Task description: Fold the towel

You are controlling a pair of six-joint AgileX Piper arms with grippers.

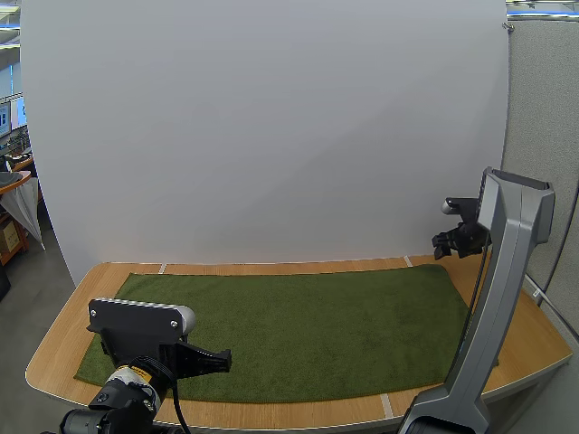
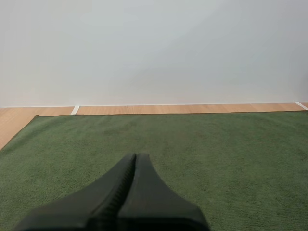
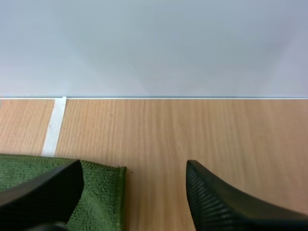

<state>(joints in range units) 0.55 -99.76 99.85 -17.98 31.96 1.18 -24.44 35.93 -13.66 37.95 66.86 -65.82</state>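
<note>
towel (image 1: 298, 330) flat on table (image 1: 54, 357), right hand (image 3: 133, 166) spread at its corner

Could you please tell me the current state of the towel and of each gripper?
Green towel: spread flat, unfolded, on the wooden table.
Left gripper: shut on nothing, over the towel.
Right gripper: open, empty, at the towel's far right corner.

Right arm (image 1: 507, 262): silver-grey, angular, boxy. Left arm (image 1: 127, 389): black plate (image 1: 136, 330), two silver screws (image 1: 92, 313), yellow label (image 1: 140, 372). Fingers (image 3: 226, 207) black, inner faces ribbed.
</note>
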